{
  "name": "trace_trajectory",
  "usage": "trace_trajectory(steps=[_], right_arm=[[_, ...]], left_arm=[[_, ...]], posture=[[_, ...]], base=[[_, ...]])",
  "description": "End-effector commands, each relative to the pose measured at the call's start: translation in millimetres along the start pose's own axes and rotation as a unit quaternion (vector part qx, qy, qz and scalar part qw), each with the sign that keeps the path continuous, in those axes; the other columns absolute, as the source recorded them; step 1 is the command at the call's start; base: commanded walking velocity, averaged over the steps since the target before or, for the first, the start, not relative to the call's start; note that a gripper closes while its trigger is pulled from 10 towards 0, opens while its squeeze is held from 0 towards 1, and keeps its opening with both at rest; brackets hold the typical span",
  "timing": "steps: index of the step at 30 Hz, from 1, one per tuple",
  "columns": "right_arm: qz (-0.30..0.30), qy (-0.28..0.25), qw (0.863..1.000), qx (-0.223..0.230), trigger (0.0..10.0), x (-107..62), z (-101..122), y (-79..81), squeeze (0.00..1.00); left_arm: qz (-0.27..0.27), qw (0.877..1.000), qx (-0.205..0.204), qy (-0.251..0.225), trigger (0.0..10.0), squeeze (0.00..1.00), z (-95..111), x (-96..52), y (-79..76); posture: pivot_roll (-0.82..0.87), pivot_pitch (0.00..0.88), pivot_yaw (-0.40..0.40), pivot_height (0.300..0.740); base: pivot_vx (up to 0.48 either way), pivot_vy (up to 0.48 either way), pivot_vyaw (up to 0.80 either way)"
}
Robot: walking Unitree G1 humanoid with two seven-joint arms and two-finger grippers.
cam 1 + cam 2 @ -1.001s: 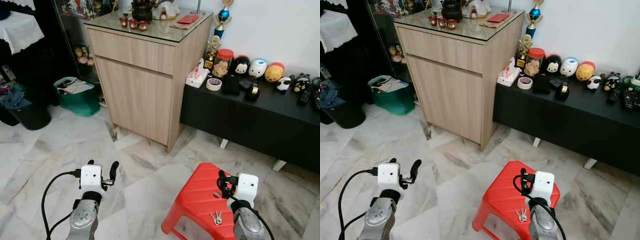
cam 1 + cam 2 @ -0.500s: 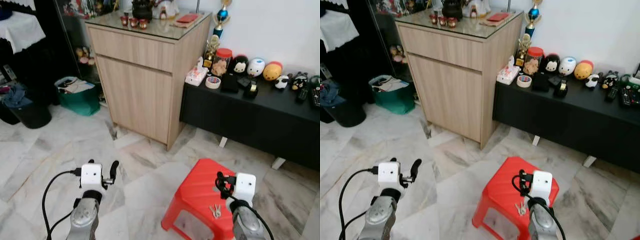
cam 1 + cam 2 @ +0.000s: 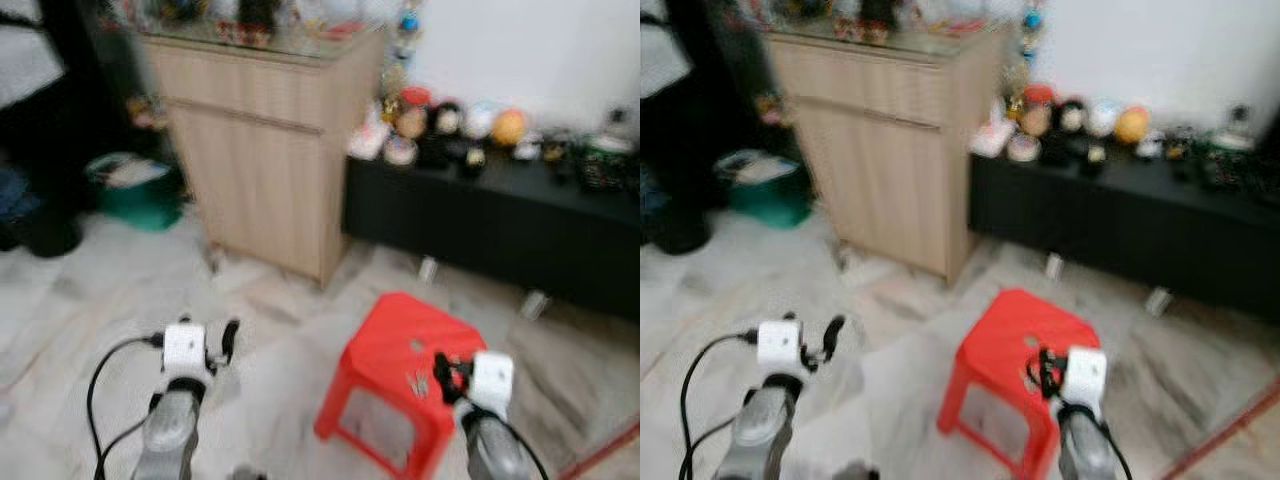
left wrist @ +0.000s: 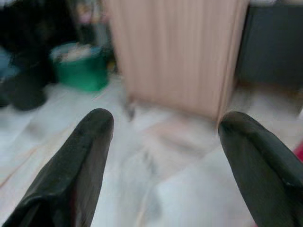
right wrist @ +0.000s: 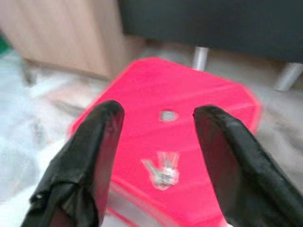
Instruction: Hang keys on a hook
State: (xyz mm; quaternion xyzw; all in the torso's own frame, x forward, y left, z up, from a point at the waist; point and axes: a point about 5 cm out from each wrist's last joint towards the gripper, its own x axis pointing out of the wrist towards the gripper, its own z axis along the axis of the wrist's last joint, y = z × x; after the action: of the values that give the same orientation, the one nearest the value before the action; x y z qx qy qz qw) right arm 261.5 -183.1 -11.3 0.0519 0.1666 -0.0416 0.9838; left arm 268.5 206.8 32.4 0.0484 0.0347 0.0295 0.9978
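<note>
Everything's a bit blurry, but my left hand (image 3: 222,340) is hanging out over the marble floor (image 3: 80,290) with its fingers (image 4: 85,156) spread wide and nothing in them, facing the wooden cabinet (image 3: 265,150). My right hand (image 5: 158,142) is released too, fingers apart, hovering right above the red stool (image 3: 395,365). The keys (image 5: 162,171) are lying on top of that stool near its front edge, sitting between my fingers but not touched.
</note>
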Motion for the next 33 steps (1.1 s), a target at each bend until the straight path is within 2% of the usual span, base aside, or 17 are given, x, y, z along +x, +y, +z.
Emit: trace_trajectory(steps=[1, 12, 15, 33], right_arm=[[0.001, 0.008, 1.000, 0.002, 10.0, -1.6, -3.8, 0.7, 0.00], [0.001, 0.030, 1.000, -0.005, 10.0, -0.3, -7.0, 1.7, 0.00], [0.001, 0.023, 1.000, -0.007, 10.0, -0.4, -6.0, 1.4, 0.00], [0.006, 0.028, 1.000, -0.009, 10.0, -1.4, -8.4, 3.7, 0.00]], left_arm=[[-0.005, 1.000, -0.003, 0.002, 10.0, 0.00, 1.6, 2.6, -2.7], [-0.009, 1.000, -0.010, 0.004, 10.0, 0.00, 2.2, 2.9, -6.3], [-0.011, 1.000, -0.011, 0.008, 10.0, 0.00, 1.4, 2.7, -7.0], [-0.024, 1.000, -0.010, 0.012, 10.0, 0.00, 1.7, 4.0, -11.8]], posture=[[0.04, 0.022, -0.031, 0.658], [0.05, 0.023, -0.034, 0.653], [0.05, 0.023, -0.034, 0.638], [0.04, 0.023, -0.034, 0.638]], base=[[0.000, 0.000, 0.00], [0.000, 0.000, 0.00], [0.000, 0.000, 0.00], [0.000, 0.000, 0.00]])
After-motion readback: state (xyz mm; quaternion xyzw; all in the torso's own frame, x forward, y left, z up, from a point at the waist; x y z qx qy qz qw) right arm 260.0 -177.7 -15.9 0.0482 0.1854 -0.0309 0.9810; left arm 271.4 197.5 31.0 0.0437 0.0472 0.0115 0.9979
